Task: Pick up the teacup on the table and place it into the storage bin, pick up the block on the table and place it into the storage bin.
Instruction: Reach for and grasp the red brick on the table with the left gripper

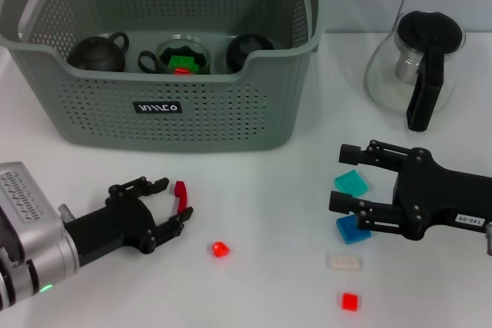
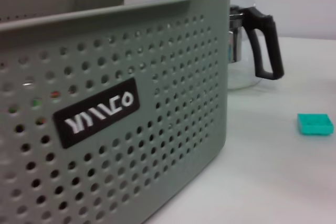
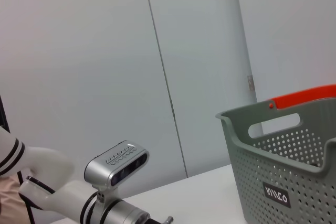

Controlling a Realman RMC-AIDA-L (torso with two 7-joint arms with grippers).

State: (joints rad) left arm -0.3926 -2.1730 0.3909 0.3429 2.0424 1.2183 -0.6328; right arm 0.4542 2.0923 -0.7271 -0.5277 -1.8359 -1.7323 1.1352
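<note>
At lower left of the head view, the left gripper (image 1: 175, 203) is open at a red block (image 1: 181, 194). The storage bin (image 1: 184, 117) fills the upper left, teacups (image 1: 98, 53) inside. At right, the right gripper (image 1: 342, 178) spreads around teal (image 1: 350, 183) and blue blocks (image 1: 352, 229); a glass pot (image 1: 417, 67) stands upper right.

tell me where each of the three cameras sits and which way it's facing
Head view: sits high, looks forward and down at the white table; shows the storage bin, loose blocks, the glass pot, the left gripper open at a red block, and the right gripper.
Left wrist view: low by the table, faces the bin's logo wall; no own fingers show.
Right wrist view: low, faces across to the left arm and the wall.
All three share the bin; the left wrist and head views share the pot and the teal block.
</note>
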